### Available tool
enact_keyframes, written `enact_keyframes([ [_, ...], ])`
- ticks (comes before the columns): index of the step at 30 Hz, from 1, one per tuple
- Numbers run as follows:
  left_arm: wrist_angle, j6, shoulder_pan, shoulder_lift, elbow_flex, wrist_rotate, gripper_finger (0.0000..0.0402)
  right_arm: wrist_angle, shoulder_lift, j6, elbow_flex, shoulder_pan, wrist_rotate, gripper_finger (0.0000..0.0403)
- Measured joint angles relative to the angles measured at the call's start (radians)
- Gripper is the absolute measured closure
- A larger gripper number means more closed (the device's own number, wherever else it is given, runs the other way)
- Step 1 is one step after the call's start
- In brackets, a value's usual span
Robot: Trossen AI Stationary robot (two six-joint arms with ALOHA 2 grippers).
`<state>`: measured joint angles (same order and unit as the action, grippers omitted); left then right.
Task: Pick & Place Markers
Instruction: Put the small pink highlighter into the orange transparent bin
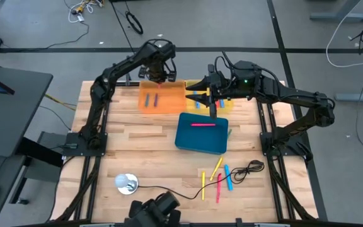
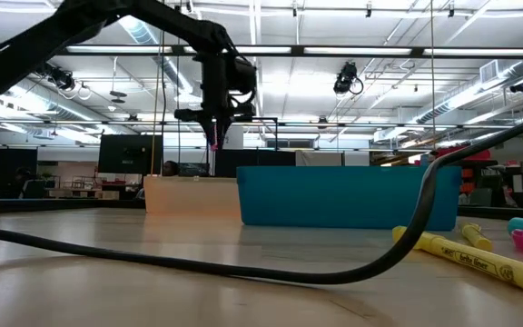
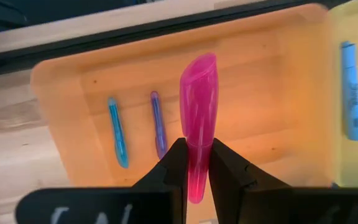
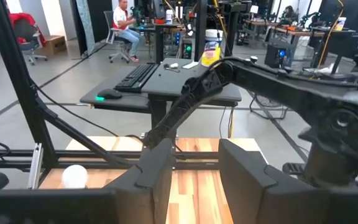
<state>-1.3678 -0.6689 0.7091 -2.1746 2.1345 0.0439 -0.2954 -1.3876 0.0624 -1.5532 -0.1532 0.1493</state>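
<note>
Nearest the front edge of the tabletop [image 1: 137,135], a loose cluster of markers [image 1: 217,178] in yellow, pink and blue lies beside a black cable [image 1: 247,169], with a small round white object [image 1: 126,183] off to the left. At mid-table stands a teal bin [image 1: 200,140] containing one pink marker [image 1: 203,124]. Beyond it sit an orange tray [image 1: 161,96] holding a blue marker [image 3: 117,132] and a purple marker [image 3: 158,123], and a yellow tray [image 3: 353,81] with another blue marker [image 3: 351,90]. The left pincer [image 3: 197,163] hangs above the orange tray, fingers clamped narrow on a pink-red marker [image 3: 197,106]. The right pincer [image 4: 191,165] hovers over the yellow tray and the teal bin's far rim, fingers parted and holding nothing.
</note>
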Motion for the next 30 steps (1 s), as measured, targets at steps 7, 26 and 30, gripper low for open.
enact_keyframes([
  [7, 0.020, 0.000, -0.003, -0.063, -0.001, -0.015, 0.0358, -0.019, 0.000, 0.011, 0.000, 0.000, 0.000, 0.0270],
  [26, 0.265, -0.034, -0.035, -0.084, -0.261, -0.078, 0.0358, -0.051, 0.000, 0.033, 0.000, -0.001, -0.002, 0.0270],
  [30, 0.310, -0.053, -0.035, -0.084, -0.323, -0.094, 0.0358, -0.069, 0.000, 0.033, 0.000, -0.001, -0.002, 0.0270],
])
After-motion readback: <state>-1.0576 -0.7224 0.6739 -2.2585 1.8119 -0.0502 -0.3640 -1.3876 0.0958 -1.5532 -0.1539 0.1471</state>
